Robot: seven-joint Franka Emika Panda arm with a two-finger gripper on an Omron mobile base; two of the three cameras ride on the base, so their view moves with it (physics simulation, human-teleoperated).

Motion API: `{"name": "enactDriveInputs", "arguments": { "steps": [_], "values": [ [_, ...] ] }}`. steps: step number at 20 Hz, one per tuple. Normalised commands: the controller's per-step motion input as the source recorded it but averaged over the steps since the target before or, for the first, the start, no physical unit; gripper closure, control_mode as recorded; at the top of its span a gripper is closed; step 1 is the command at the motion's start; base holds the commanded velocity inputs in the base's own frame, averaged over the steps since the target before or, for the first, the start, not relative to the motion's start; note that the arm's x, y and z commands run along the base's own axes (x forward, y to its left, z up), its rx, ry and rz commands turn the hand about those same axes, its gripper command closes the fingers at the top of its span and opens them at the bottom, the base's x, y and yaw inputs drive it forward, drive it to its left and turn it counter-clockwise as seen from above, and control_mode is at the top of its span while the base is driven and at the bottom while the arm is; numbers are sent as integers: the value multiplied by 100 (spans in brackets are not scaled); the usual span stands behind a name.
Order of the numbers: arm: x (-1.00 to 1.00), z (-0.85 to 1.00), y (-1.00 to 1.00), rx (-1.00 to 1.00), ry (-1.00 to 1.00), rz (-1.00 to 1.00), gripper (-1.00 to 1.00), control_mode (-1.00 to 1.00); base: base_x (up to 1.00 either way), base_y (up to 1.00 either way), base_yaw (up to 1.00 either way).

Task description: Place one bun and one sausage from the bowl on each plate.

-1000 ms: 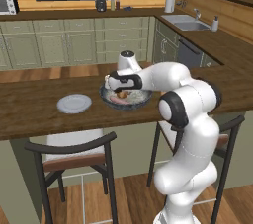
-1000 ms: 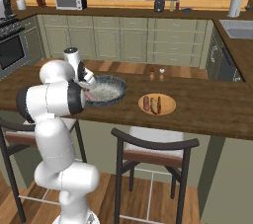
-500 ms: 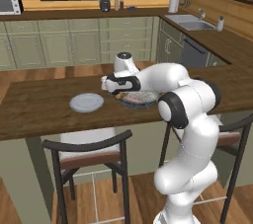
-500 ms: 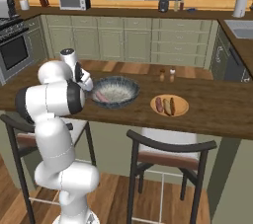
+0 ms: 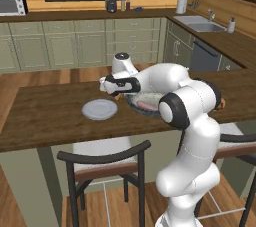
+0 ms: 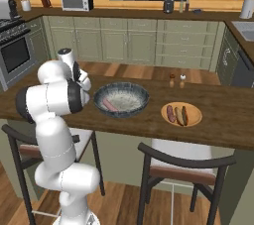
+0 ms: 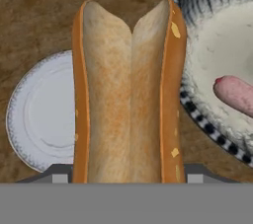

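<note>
Gripper (image 7: pixel 128 181) spread wide, I have it clamped on a split bun (image 7: pixel 129 94), held between the pale plate (image 7: pixel 37 114) and the bowl (image 7: pixel 197 114). One sausage (image 7: pixel 234 94) lies inside that bowl on the worktop (image 7: pixel 44 16).

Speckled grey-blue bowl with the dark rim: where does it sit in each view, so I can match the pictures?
Left base view: the speckled grey-blue bowl is at centre, partly behind the white arm.
Right base view: at centre, left of the tan-orange plate.
Hand view: upper right, beside the split tan bun.
Shared landmark: the pink sausage lying in the bowl.
</note>
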Motion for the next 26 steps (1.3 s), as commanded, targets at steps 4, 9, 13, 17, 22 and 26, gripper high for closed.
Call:
{"name": "enactDriveInputs", "arguments": {
  "steps": [4, 9, 13, 17, 22, 26],
  "values": [
    [37, 0, 0, 0, 0, 0, 100, -100, 34, 0, 0],
    [84, -18, 46, 0, 9, 0, 100, -100, 0, 0, 0],
    [33, -67, 42, 0, 20, 0, 100, -100, 0, 0, 0],
    [2, -52, 9, 0, 11, 0, 100, -100, 0, 0, 0],
    [0, -55, 0, 0, 5, 0, 100, -100, 0, 0, 0],
    [0, -50, 1, 0, 1, 0, 100, -100, 0, 0, 0]
  ]
}}
